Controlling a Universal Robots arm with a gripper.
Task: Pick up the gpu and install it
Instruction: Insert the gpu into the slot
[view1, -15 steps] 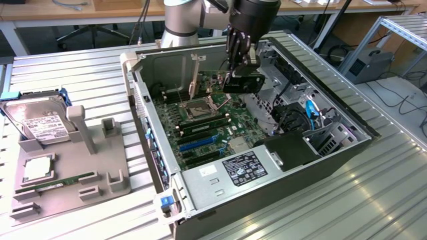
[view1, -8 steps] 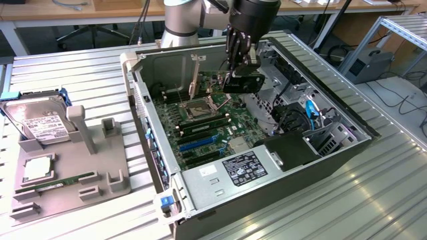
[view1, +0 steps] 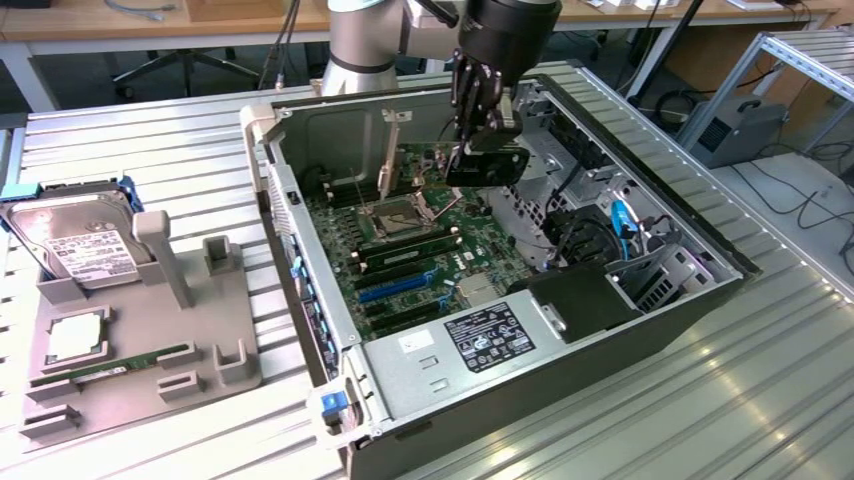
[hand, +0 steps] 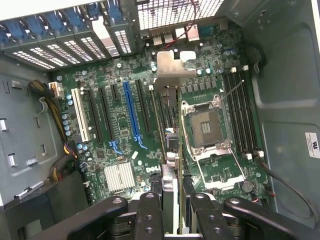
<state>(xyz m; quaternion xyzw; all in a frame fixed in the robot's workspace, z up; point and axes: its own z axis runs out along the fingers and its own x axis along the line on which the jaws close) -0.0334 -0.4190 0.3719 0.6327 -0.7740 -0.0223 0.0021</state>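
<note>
The gpu (view1: 483, 165) is gripped edge-on by the closed hand (view1: 475, 130) and is held over the motherboard (view1: 467, 262) inside the open computer case (view1: 561, 375).

The open computer case (view1: 320, 130) lies on the table (view1: 747, 400), with the motherboard (view1: 414, 250) inside it. The gpu (view1: 483, 165), clamped in the gripper (view1: 478, 140), hangs over the board between the expansion slots (hand: 100, 115) and the processor socket (hand: 207, 127) (whether it touches the board, I cannot tell). At the exterior view's left, well apart from the case, a holder (view1: 120, 400) carries the hard drive (view1: 80, 245) at its far end and the memory stick (view1: 114, 368) nearer the camera.
</note>
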